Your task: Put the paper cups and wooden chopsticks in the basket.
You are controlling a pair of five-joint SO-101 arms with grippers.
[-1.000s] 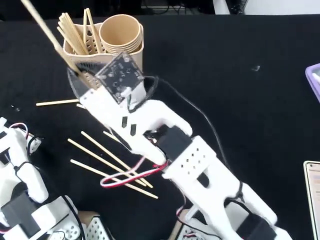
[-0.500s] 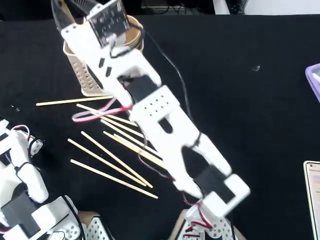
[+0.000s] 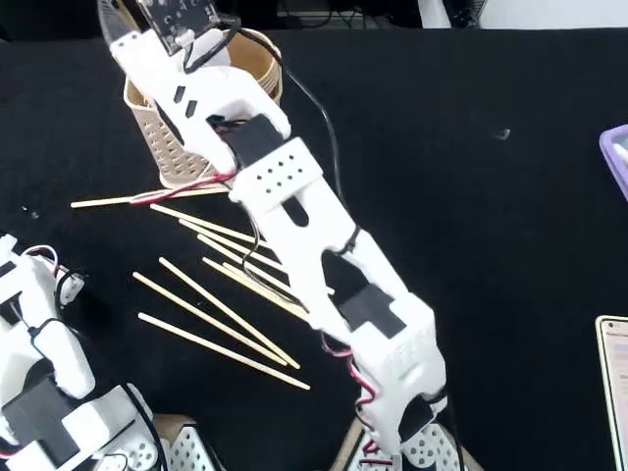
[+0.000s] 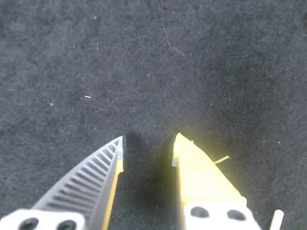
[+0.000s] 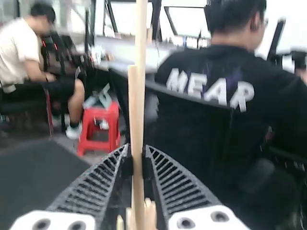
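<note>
High view: right arm (image 3: 294, 206) reaches over the basket (image 3: 162, 147), paper cups (image 3: 267, 74) inside, loose chopsticks (image 3: 211, 319) on the table (image 3: 491, 245).

Left wrist: left tool (image 4: 146, 143) apart, empty.

Right wrist: right tool (image 5: 136, 153) clamped on two chopsticks (image 5: 140, 72) that are standing upright. Basket's probably straight below it.

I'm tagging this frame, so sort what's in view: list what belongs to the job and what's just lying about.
Job: beige perforated plastic basket; stacked brown paper cups inside it; loose pale wooden chopsticks on the black table; two wooden chopsticks clamped in the right gripper.
Lying about: purple-rimmed object at the high view's edge; flat white card farther along that edge.
</note>
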